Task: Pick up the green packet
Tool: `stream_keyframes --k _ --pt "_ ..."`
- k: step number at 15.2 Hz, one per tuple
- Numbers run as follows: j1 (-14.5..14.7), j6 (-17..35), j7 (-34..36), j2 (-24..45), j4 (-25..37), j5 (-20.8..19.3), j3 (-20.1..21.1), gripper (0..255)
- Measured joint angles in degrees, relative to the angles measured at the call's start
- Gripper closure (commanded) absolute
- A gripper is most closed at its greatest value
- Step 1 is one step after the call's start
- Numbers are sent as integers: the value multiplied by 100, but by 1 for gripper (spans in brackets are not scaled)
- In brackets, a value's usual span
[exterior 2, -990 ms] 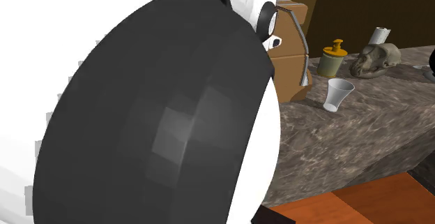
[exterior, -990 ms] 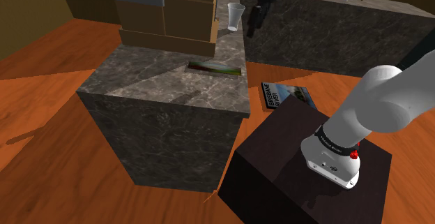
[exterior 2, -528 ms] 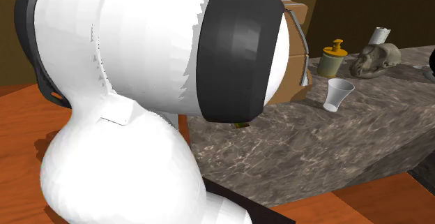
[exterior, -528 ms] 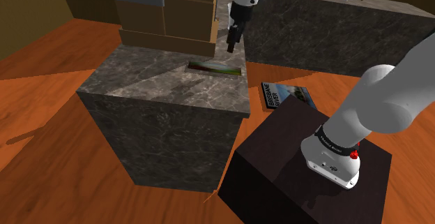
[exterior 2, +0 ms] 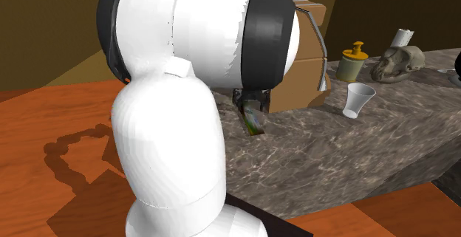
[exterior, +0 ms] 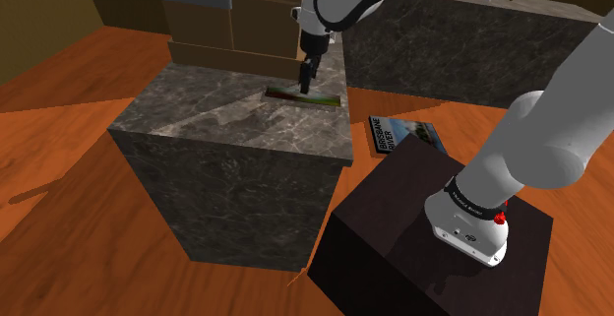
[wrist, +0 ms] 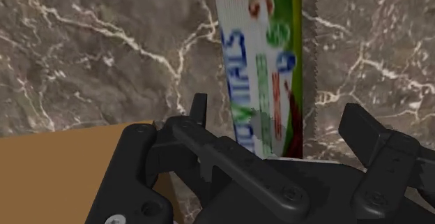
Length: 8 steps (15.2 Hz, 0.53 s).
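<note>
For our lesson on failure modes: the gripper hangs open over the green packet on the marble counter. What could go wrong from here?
1. The green packet lies flat on the counter, so the open gripper may strike the marble or close without catching it.
2. The cardboard box stands close beside the gripper; descending could bump it.
3. The packet lies near the counter's edge, so a nudge might push it off.

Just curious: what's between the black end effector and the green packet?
Nothing: the wrist view shows the open black two-finger end effector straight over the flat green printed packet on the marble counter.
</note>
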Motion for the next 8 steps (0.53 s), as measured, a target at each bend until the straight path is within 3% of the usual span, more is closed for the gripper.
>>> stream_keyframes --k 6,7,8 --pt "2 456 -10 292 -166 -3 2 0" --pt "4 482 -5 319 -165 -3 4 255" --pt "5 496 -4 330 -160 -4 5 255"
